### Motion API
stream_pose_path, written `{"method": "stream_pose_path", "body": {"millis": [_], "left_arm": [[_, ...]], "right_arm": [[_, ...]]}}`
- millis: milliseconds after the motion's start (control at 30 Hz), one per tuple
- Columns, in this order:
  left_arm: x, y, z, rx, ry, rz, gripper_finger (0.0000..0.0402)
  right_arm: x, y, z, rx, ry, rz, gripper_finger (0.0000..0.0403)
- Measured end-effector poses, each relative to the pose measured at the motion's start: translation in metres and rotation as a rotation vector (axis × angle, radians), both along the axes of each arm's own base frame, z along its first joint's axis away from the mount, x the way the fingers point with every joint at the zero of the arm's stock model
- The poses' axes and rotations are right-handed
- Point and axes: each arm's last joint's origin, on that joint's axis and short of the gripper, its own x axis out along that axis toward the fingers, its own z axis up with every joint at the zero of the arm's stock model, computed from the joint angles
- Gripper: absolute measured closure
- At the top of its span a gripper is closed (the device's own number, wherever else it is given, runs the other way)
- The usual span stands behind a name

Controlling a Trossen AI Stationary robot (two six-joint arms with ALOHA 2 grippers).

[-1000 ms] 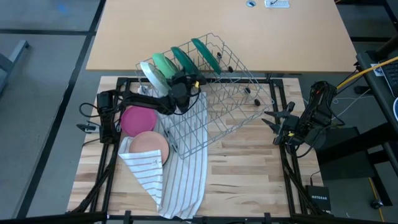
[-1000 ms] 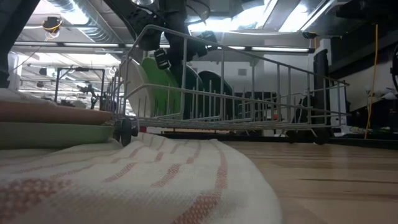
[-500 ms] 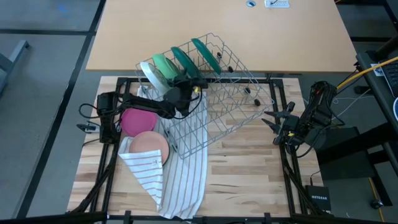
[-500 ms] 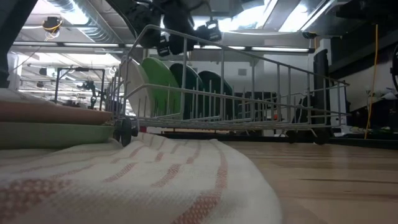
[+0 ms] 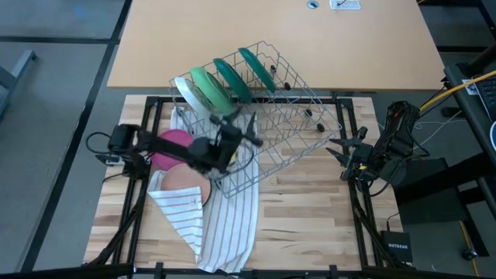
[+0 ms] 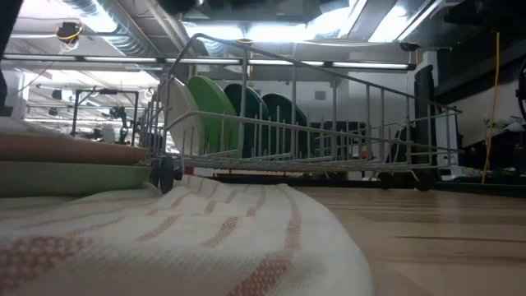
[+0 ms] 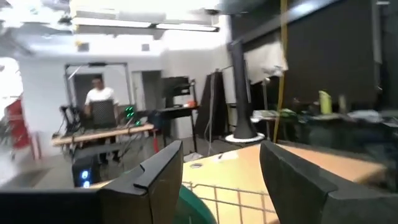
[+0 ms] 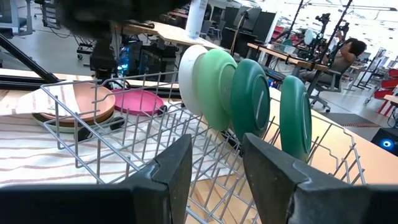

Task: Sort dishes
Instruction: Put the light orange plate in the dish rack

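- From above we saw the wire rack (image 5: pixel 252 116) set slantwise near the desk's (image 5: pixel 310 225) far edge, with four dishes standing on edge in its far-left end: a white-faced plate (image 5: pixel 188 94), a light green plate (image 5: pixel 208 87), and two dark green plates (image 5: pixel 231 79) (image 5: pixel 256 67).
- The left gripper (image 5: pixel 242 133) hung over the rack's near-left part, fingers apart and empty.
- The magenta plate (image 5: pixel 172 147) and peach-pink plate (image 5: pixel 184 180) lay on the striped cloth (image 5: pixel 225 225) by the left edge.
- The right gripper (image 5: pixel 335 149) waited at the right edge, fingers apart.
- The right wrist view and the low view showed a light green dish (image 8: pixel 65 126) under the peach-pink one; the low view showed no gripper.
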Motion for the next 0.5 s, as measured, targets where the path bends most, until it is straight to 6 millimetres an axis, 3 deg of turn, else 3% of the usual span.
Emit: {"method": "stream_pose_path", "body": {"millis": [233,500], "left_arm": [[-0.038,-0.073,0.022,-0.170,0.205,0.107,0.0199],[-0.072,-0.138,0.032,-0.259,0.084,-0.101,0.0199]], "right_arm": [[0.000,0.000,0.000,0.000,0.000,0.000,0.0258],[0.000,0.001,-0.001,0.074,-0.009,0.029,0.0258]]}}
